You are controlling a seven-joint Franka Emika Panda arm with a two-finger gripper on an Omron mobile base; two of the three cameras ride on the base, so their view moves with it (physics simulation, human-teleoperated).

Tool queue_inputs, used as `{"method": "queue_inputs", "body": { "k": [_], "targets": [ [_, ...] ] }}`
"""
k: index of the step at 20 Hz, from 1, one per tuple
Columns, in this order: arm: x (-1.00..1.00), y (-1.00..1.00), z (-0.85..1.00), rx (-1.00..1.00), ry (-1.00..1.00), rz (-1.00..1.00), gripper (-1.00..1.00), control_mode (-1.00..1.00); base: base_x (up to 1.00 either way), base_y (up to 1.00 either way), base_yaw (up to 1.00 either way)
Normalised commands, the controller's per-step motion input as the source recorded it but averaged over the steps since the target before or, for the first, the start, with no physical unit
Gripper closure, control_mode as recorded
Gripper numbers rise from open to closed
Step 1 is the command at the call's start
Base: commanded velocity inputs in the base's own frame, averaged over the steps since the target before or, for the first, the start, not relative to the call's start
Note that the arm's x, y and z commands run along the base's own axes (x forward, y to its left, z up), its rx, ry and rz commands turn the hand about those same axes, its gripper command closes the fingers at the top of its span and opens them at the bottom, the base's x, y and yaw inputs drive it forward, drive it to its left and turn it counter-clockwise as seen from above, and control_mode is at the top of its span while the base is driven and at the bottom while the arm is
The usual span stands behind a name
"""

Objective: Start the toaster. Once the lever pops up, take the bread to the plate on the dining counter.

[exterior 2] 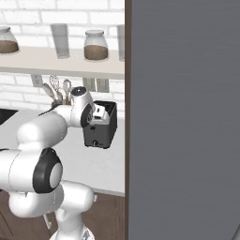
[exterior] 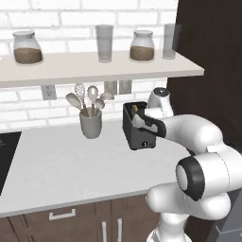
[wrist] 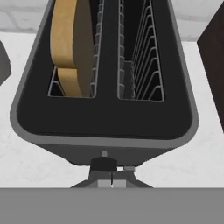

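The black toaster (exterior: 138, 138) (exterior 2: 100, 135) (wrist: 105, 118) stands on the white kitchen counter (exterior: 61, 165) beside the dark wall. A tan bread (wrist: 70, 43) (exterior: 134, 108) slice stands upright in its left slot in the hand view; the other slot is empty. My gripper (wrist: 111, 181) (exterior: 140, 124) (exterior 2: 97, 118) hangs over the toaster's narrow front end, shut, with nothing between its fingers. Its tips sit above the small dark lever (wrist: 103, 164) on that front face. The plate and the dining counter are out of view.
A grey utensil cup (exterior: 90, 124) with spoons stands left of the toaster. Above runs a shelf (exterior: 94, 66) with jars and glasses. A dark cooktop (exterior: 7, 156) lies at far left. A tall dark cabinet (exterior: 212, 71) and grey panel (exterior 2: 183, 117) close off the right.
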Motion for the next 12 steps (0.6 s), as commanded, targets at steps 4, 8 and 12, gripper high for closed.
{"method": "queue_inputs", "body": {
  "k": [4,8,12],
  "targets": [
    [0.01,0.00,-0.21,0.00,0.00,0.00,1.00,-1.00,0.00,0.00,0.00],
    [0.00,0.00,-0.31,0.00,0.00,0.00,1.00,-1.00,0.00,0.00,0.00],
    [0.00,0.00,-0.38,0.00,0.00,0.00,1.00,-1.00,0.00,0.00,0.00]
  ]
}}
